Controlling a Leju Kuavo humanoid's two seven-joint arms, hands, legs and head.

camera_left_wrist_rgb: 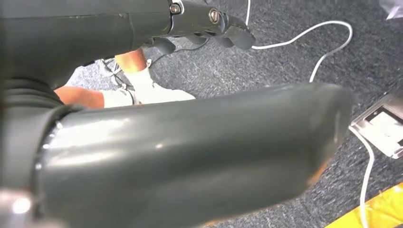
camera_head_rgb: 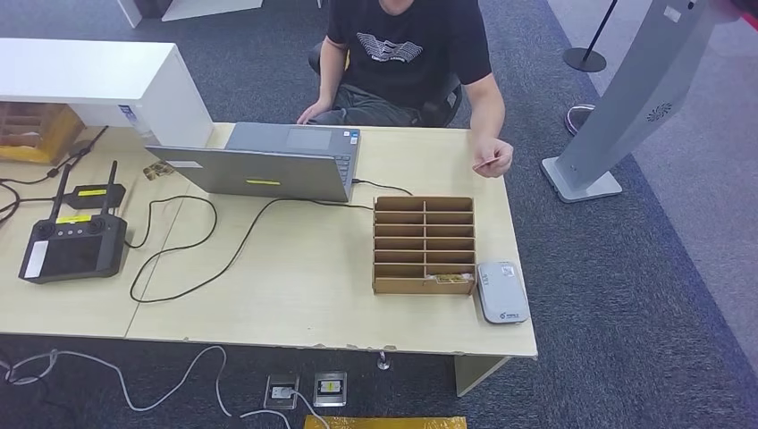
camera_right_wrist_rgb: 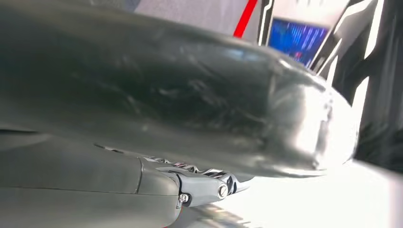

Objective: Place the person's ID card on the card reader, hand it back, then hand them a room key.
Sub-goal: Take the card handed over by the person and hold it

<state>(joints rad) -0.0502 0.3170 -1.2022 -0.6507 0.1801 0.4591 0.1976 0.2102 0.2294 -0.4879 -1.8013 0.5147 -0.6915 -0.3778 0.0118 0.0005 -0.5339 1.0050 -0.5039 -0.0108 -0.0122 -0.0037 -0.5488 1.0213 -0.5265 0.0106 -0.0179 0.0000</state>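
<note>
Wooden table (camera_head_rgb: 295, 295), laptop (camera_head_rgb: 268, 161), slotted box (camera_head_rgb: 424, 244), card reader (camera_head_rgb: 501, 291), remote controller (camera_head_rgb: 73, 247)

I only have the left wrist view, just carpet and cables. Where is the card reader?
Observer: The white card reader lies at the table's near right corner, just right of the wooden slotted box.
Operator: Where's the person?
Observer: The person sits across the table, behind the open laptop.
Operator: Is the ID card out?
Observer: One of the person's hands rests at the table's far right edge, pinching what looks like a small card.
</note>
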